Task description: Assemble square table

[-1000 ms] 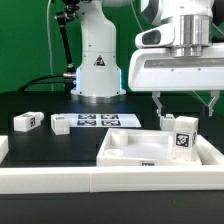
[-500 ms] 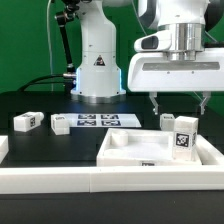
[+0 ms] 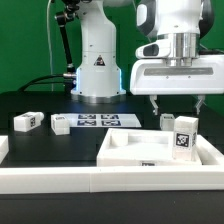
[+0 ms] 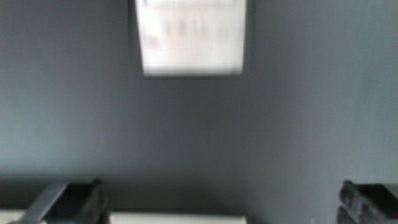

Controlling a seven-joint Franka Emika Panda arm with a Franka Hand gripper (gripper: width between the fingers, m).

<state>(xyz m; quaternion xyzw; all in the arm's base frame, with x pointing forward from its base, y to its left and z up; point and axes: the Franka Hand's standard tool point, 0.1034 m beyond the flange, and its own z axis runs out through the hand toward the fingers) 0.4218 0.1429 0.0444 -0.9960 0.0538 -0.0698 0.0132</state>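
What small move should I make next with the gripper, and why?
Probably move the gripper toward the lying leg block. Its jaws are open and empty, hanging over bare table near that block, which lies behind the tabletop at the exterior view's right. The blurred wrist view cannot confirm alignment, so go slowly.

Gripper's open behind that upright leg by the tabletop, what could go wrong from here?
The open gripper hangs behind the upright leg at the corner of the tabletop; coming too close, a finger could tip it over. A second leg lies close by, so a finger might hit that one.
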